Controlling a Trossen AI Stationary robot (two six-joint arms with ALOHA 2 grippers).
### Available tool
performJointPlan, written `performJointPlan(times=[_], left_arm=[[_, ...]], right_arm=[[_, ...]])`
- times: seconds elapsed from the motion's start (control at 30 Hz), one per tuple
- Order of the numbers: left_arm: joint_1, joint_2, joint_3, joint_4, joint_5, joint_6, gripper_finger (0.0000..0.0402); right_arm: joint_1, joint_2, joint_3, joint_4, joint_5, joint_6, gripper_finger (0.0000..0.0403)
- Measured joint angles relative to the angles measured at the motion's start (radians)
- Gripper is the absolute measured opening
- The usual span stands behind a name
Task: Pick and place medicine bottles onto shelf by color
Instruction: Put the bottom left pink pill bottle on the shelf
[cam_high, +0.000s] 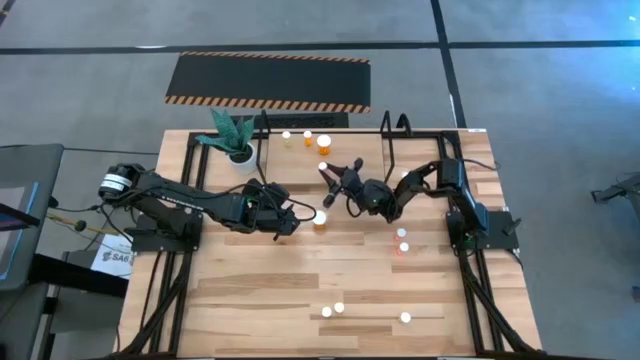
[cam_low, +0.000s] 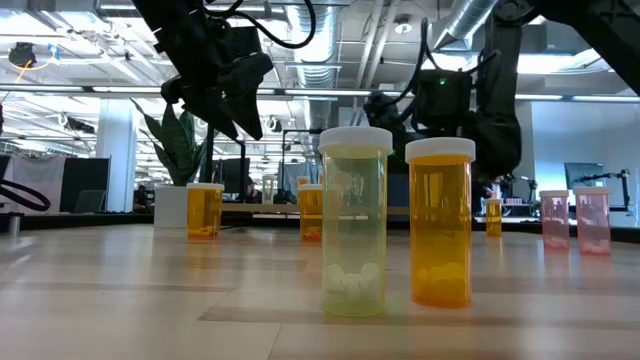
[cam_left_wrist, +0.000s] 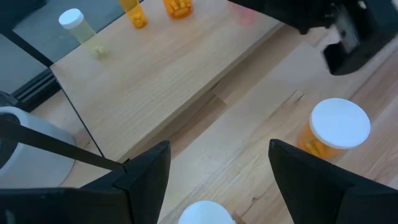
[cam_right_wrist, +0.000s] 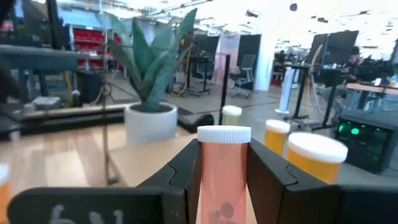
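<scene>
The right gripper (cam_right_wrist: 224, 180) pinches a pink translucent medicine bottle with a white cap (cam_right_wrist: 222, 171) between its two dark fingers, carrying it upright toward the light wooden shelf with thin black hoop uprights (cam_high: 395, 135) at the back of the table; by my reading, the placing step for this bottle is in hand. Three bottles already stand on the board: a pale yellow one (cam_right_wrist: 231, 114) and two orange ones (cam_right_wrist: 276, 135), with the green plant in a white pot (cam_right_wrist: 149, 93) beside them. The next move seems to call for setting the pink bottle down apart from the orange group, then letting go. The left gripper (cam_left_wrist: 214, 180) hovers over the table with fingers spread, a white cap (cam_left_wrist: 205, 214) between them and an orange bottle (cam_left_wrist: 336, 127) close by. No label text is readable on any bottle.
</scene>
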Motion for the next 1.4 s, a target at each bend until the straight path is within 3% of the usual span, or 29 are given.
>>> performJointPlan(times=[0.43,0.63,0.93,1.4], left_arm=[[0.0,0.0,0.0,0.0,-0.007,0.0,0.0258],[0.0,0.0,0.0,-0.001,-0.018,0.007,0.0258],[0.0,0.0,0.0,-0.021,-0.023,0.006,0.0258],[-0.003,0.0,-0.041,-0.019,-0.014,-0.026,0.0258]], right_arm=[[-0.013,0.01,0.092,-0.206,-0.003,-0.002,0.0123],[-0.01,0.01,0.136,-0.219,-0.004,-0.002,0.0123],[-0.007,0.01,0.24,-0.492,-0.004,0.081,0.0123],[0.046,-0.01,0.292,-0.525,0.001,-0.022,0.0123]])
